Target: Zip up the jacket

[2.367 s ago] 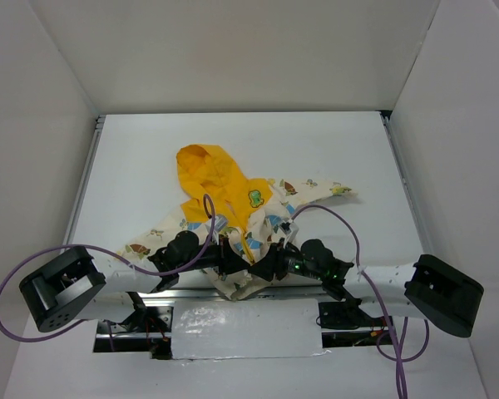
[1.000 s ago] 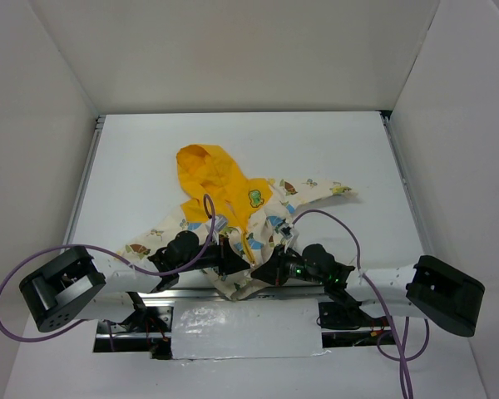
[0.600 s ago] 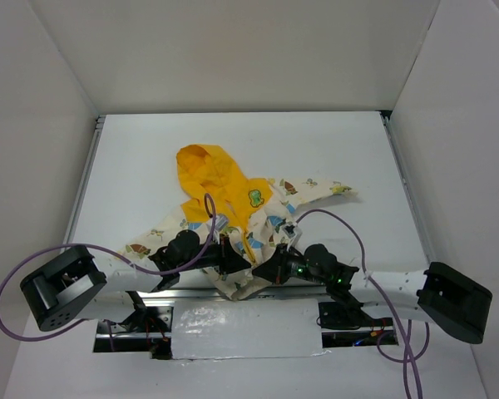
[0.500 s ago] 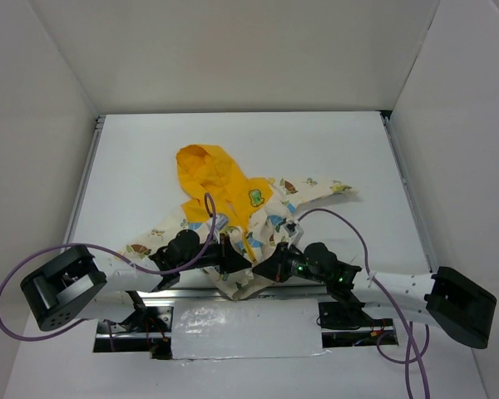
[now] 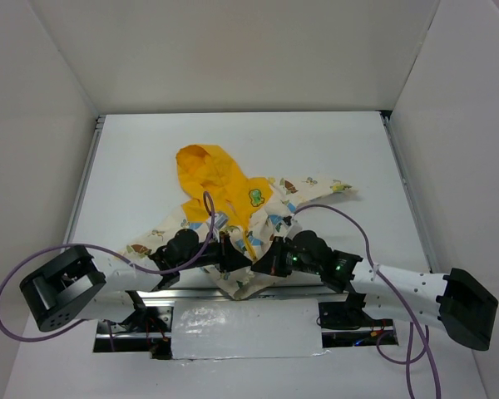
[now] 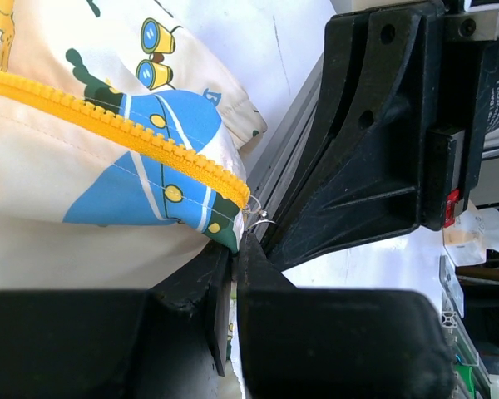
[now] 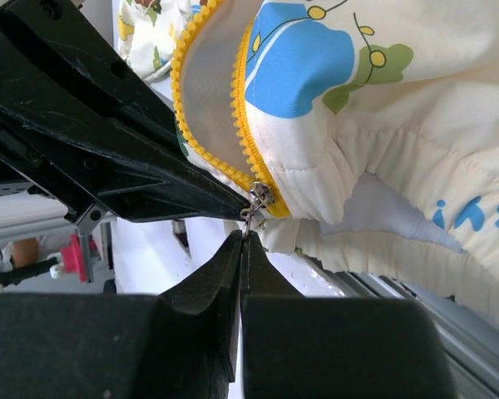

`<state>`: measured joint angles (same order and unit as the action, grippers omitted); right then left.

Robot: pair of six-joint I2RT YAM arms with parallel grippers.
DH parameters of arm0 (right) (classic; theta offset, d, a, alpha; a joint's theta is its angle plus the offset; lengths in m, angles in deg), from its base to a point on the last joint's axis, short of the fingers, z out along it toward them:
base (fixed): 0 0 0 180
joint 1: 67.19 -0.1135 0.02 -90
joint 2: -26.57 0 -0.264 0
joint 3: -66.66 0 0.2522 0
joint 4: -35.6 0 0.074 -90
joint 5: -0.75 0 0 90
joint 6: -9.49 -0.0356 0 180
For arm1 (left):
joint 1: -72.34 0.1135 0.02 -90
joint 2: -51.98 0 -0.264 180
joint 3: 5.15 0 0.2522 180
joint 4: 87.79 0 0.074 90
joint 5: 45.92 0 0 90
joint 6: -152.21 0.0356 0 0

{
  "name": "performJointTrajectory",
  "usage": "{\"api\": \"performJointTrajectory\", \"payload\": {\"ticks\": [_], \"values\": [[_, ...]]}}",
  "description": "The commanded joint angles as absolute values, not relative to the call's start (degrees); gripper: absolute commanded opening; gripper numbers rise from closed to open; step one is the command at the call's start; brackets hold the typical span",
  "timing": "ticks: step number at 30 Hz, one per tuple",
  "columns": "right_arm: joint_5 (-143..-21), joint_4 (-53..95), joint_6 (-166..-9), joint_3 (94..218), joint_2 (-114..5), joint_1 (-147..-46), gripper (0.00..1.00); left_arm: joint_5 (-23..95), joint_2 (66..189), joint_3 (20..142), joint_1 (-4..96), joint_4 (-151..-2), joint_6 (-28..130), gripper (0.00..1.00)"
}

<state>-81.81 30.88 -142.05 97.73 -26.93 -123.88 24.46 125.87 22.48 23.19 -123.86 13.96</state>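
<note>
The jacket (image 5: 233, 204) lies near the table's front edge, yellow hood away from the arms, cream dinosaur-print body toward them. My left gripper (image 5: 231, 264) is shut on the jacket's bottom hem corner (image 6: 224, 229), just beside the lower end of the yellow zipper (image 6: 108, 125). My right gripper (image 5: 262, 268) is shut on the small metal zipper pull (image 7: 248, 218), which hangs from the slider (image 7: 259, 198) at the bottom of the zipper teeth (image 7: 212, 125). The two grippers sit tip to tip at the hem. The zipper stands open above the slider.
The table's front metal rail (image 5: 299, 287) runs right under both grippers. The jacket's right sleeve (image 5: 328, 189) stretches to the right and the left sleeve (image 5: 145, 245) to the front left. White walls enclose the table on three sides.
My right arm has shifted: its elbow swung out to the right and the gripper moved slightly left and forward at the hem. The left arm and jacket stayed nearly still.
</note>
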Motion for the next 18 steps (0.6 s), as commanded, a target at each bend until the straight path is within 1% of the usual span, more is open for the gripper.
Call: {"api": "performJointTrajectory", "payload": {"ticks": [1, 8, 15, 18], "values": [[-77.66, 33.97, -143.71, 103.89, -25.64, -123.44, 0.0, 22.98, 125.02, 23.03, 22.77, -126.06, 14.93, 0.0], [-73.79, 33.7, -147.13, 106.27, -25.64, -121.78, 0.0, 21.22, 126.43, 22.15, 22.68, -129.31, 14.4, 0.0], [-69.31, 35.46, -150.73, 105.48, -23.62, -117.82, 0.0, 22.01, 124.14, 21.53, 22.68, -127.74, 15.01, 0.0], [-64.14, 40.81, -154.5, 103.55, -24.23, -115.19, 0.0, 22.28, 123.97, 21.44, 22.68, -127.3, 15.19, 0.0]]}}
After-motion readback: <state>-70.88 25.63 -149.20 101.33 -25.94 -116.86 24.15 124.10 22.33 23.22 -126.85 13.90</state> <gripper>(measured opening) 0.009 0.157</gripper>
